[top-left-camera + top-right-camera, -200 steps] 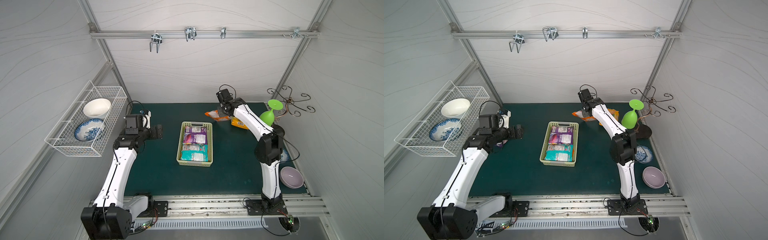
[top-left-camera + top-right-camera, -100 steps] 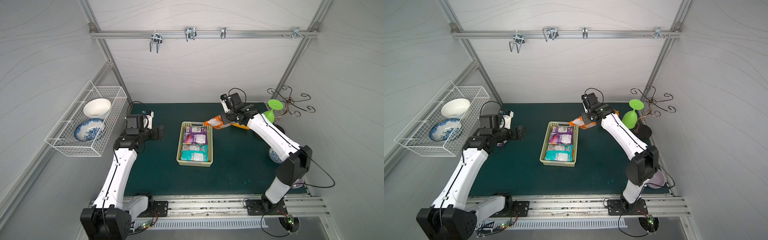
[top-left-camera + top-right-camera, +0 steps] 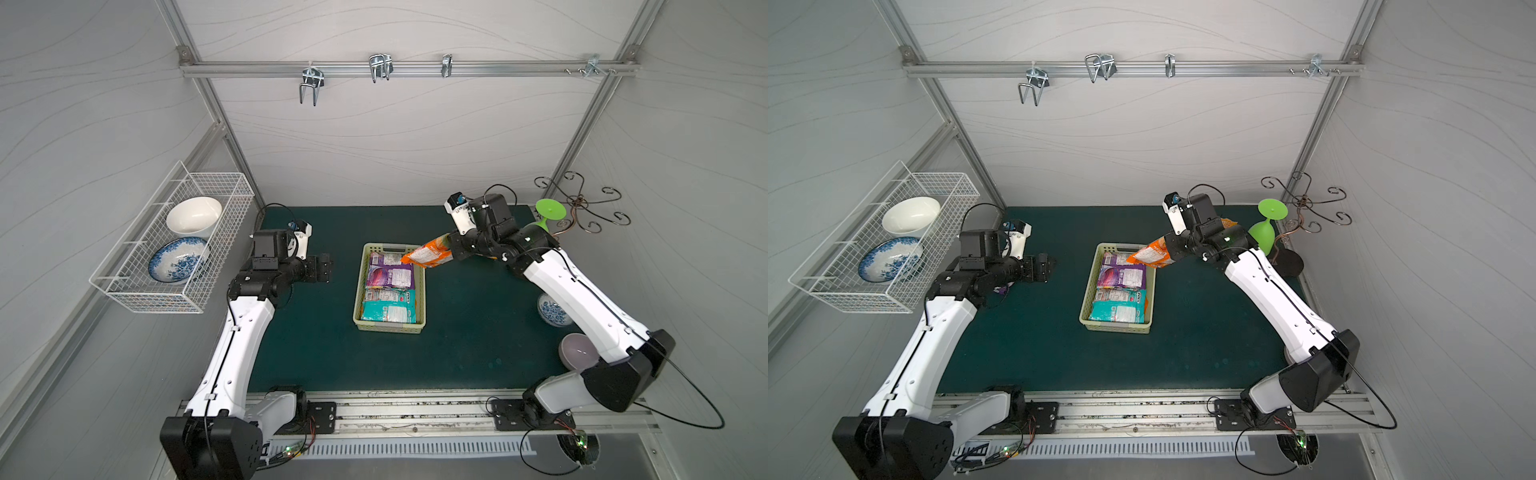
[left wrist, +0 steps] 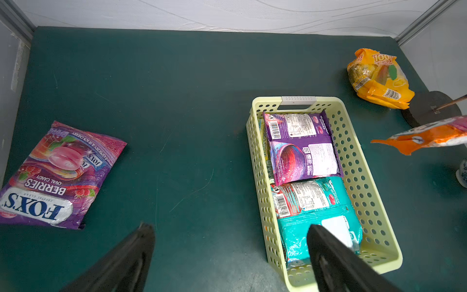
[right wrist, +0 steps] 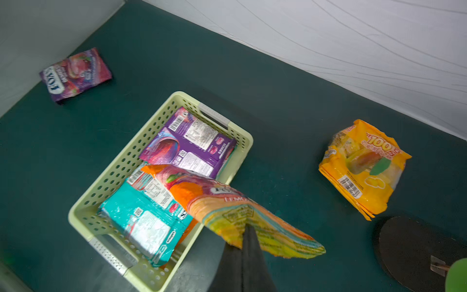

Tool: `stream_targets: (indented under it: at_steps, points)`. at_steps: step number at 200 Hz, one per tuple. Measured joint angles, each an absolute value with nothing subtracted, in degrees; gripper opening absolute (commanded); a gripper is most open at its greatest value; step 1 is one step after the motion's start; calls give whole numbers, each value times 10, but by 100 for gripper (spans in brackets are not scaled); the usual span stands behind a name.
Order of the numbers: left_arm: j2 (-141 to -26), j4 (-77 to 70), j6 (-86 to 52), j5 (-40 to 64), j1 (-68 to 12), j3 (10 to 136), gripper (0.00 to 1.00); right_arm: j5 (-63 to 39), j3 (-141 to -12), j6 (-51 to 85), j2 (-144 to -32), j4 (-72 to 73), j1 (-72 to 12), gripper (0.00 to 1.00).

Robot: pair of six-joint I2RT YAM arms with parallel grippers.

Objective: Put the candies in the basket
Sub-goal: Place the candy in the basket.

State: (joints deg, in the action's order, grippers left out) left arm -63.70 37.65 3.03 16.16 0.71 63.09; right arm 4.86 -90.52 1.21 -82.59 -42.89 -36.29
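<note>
- The right hand [image 5: 249, 228] is pressed together on one short edge of the orange bag [image 5: 202, 194]. The bag sticks out from the fingers like a flag. An edge pinch suits a flat, slippery pouch that offers nothing else to grab.
- In both top views the orange bag is in the air. Its free end is over the far right corner of the basket [image 3: 390, 329], and the pinched end lies outside the rim. As far as the views show, it touches nothing but the hand.
- The basket sits in the middle of the table [image 3: 478, 353], where either arm can reach it. It holds a purple bag [image 3: 390, 272] at the far end and a teal bag [image 3: 388, 311] at the near end. Both lie flat, with edges of other bags showing beneath them, and that flat stacking leaves room on top.
- The step in hand looks like carrying the orange bag over the basket. It probably needs to go further in before release, or the bag could tip over the rim.
- The left hand [image 4: 228, 227] has its fingers spread wide and holds nothing. It hovers above the table to the left of the basket.
- The purple FOX'S bag [image 4: 60, 174] lies face up on the table on that arm's side, so it is likely the left hand's next pick.
- A yellow bag [image 4: 379, 78] lies crumpled on the table beyond the basket's far right corner, on the right arm's side.
- That leaves two bags on the table and one in the air to go in.
</note>
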Motion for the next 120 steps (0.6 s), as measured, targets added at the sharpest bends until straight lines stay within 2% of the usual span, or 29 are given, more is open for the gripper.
stream_targets:
  at_steps: [60,120]
  points:
    - [-637,392,53,197,10,633,98,11,-887,83,-810,-425,-426,0]
    - [-644,510,205,357,-34,686,98,-1,-875,138,-809,-413,-463,0]
